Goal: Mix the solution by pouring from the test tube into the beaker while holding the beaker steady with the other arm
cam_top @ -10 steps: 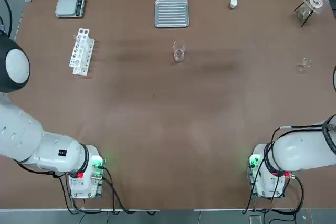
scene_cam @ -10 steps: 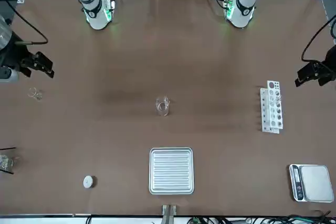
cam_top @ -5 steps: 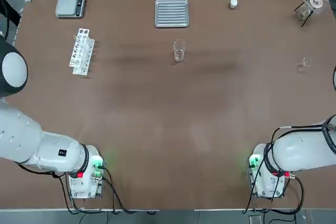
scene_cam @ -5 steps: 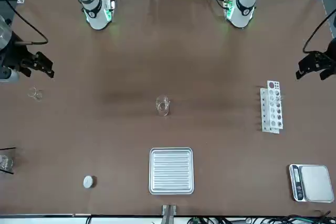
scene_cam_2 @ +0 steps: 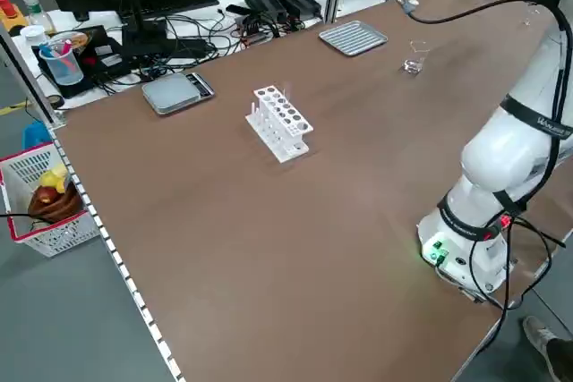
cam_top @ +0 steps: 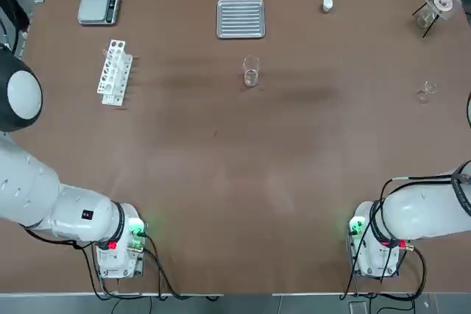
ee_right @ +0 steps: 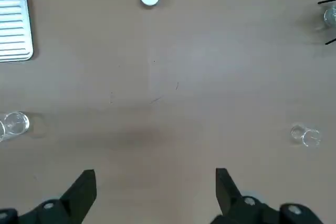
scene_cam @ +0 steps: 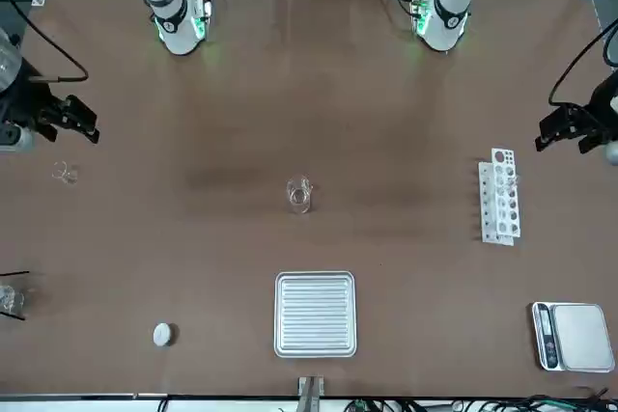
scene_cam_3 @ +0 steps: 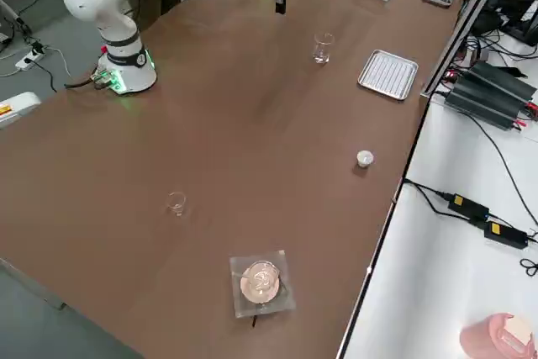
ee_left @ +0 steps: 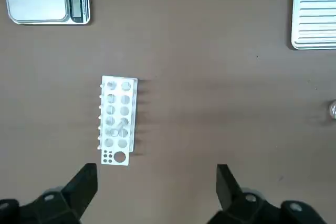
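Resting beyond left gripper (ee_left: 157, 178): test tube (ee_left: 120, 126)

Two robot arms (cam_top: 73, 211) are reaching over one counter (cam_top: 221, 182). One digital scale (cam_top: 97, 9), one ribbed metal tray (cam_top: 241, 18), one small white round container (cam_top: 327, 4) and one multi-hole tube rack (cam_top: 116, 73) are sitting there. Three clear glass vessels are standing there too: one beaker (cam_top: 251, 71), one tinier vessel (cam_top: 426, 92), one flask (scene_cam_3: 261, 282) on one stand. One test tube (ee_left: 119, 127), as far as I can tell, is resting in the rack.
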